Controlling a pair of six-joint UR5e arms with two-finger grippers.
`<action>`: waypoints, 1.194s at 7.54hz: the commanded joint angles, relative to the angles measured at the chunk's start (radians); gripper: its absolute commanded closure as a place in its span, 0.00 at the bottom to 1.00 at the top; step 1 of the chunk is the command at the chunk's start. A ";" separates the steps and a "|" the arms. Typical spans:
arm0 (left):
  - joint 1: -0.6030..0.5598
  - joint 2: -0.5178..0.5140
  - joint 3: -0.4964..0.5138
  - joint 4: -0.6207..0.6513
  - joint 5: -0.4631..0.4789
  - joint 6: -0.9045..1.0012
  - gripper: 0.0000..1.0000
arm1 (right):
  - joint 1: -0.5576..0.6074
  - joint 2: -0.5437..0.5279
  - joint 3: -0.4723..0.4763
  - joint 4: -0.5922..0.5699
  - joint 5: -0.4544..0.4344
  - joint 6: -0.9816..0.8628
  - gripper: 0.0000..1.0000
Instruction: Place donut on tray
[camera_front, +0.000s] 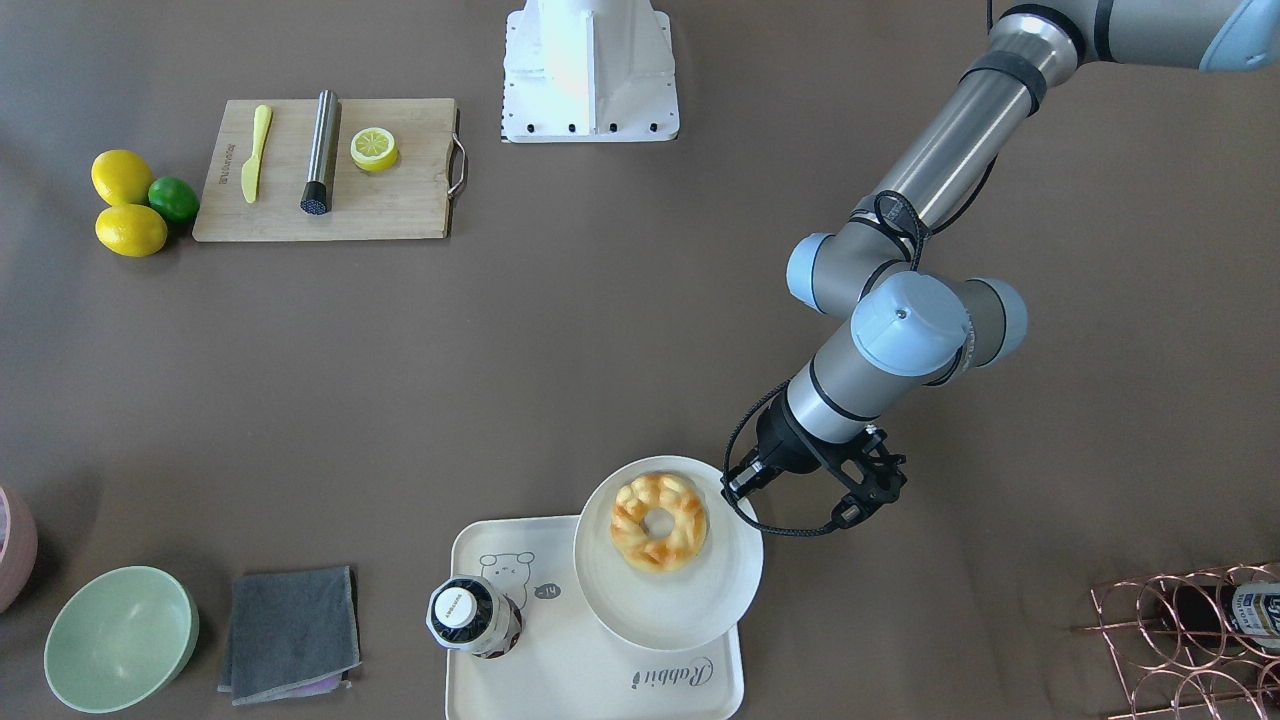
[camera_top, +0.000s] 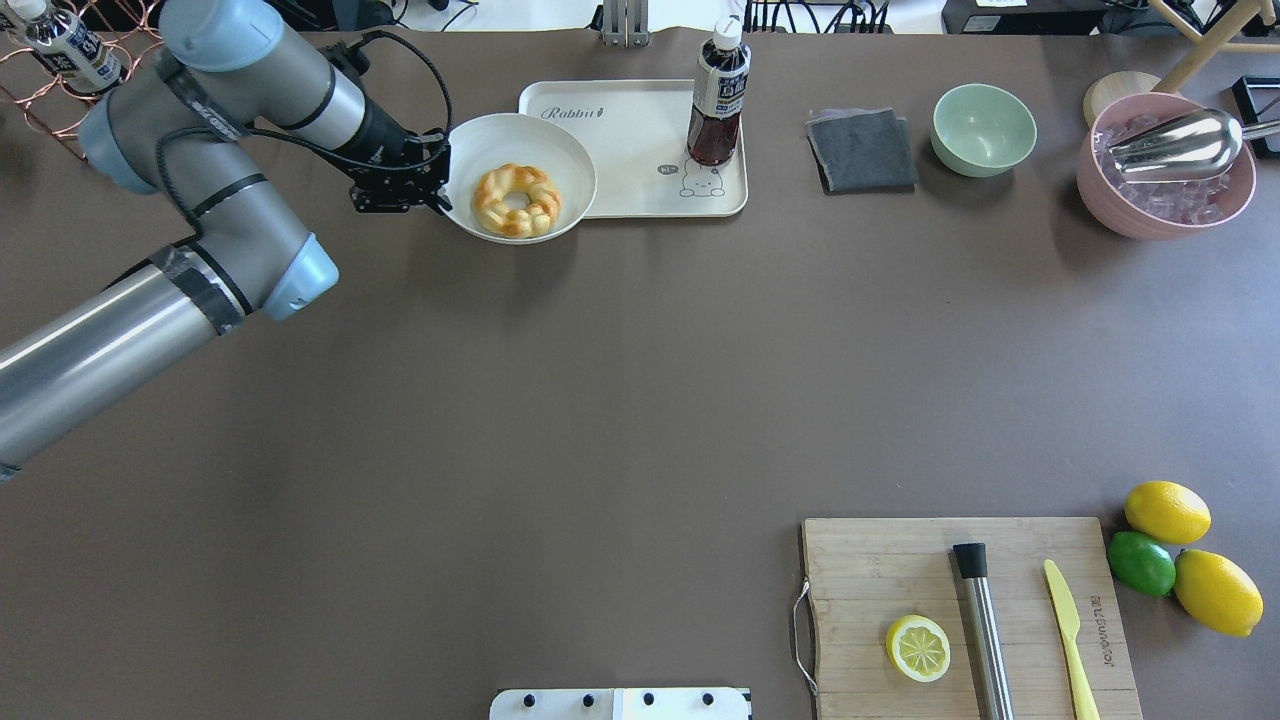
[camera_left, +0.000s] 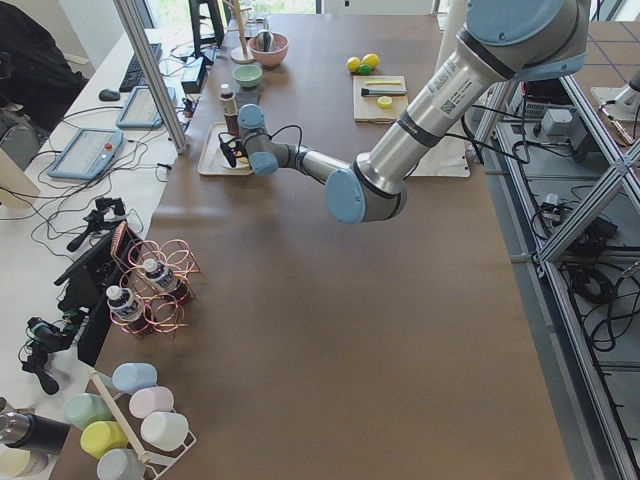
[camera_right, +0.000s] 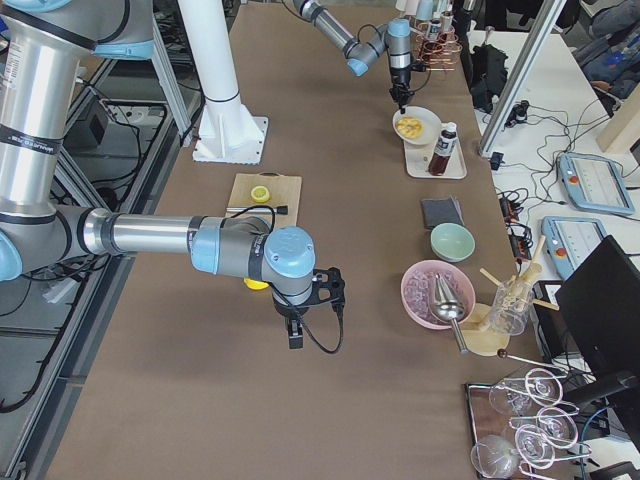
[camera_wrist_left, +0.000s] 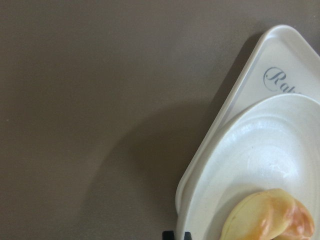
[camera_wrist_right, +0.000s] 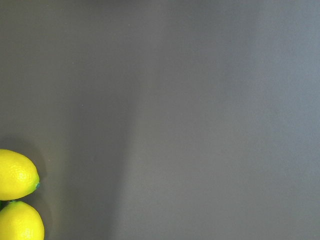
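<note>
The donut (camera_front: 659, 522), a golden twisted ring, lies in a round white plate (camera_front: 680, 600). The plate overlaps the left part of the cream tray (camera_front: 560, 670) with the bear drawing and "Rabbit" script. My left gripper (camera_front: 738, 490) is at the plate's rim on the side away from the tray, and looks shut on that rim. The left wrist view shows the donut's edge (camera_wrist_left: 270, 215), the plate (camera_wrist_left: 260, 150) and the tray's corner (camera_wrist_left: 280, 55). My right gripper (camera_right: 293, 340) shows only in the exterior right view, well above the table near the cutting board. I cannot tell if it is open.
A dark bottle (camera_front: 472, 615) stands on the tray beside the plate. A grey cloth (camera_front: 290, 630) and green bowl (camera_front: 120, 637) lie further along. A copper wire rack (camera_front: 1190, 640) stands behind my left arm. The cutting board (camera_front: 330, 170) and lemons (camera_front: 125, 200) are far off.
</note>
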 joint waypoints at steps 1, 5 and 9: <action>0.024 -0.114 0.133 -0.014 0.153 -0.185 1.00 | 0.001 -0.001 0.001 0.000 0.000 -0.002 0.01; 0.060 -0.133 0.202 -0.073 0.228 -0.241 1.00 | 0.001 -0.001 0.002 0.021 0.000 -0.004 0.01; 0.074 -0.144 0.216 -0.097 0.250 -0.209 0.24 | 0.001 0.004 0.002 0.021 0.000 -0.004 0.01</action>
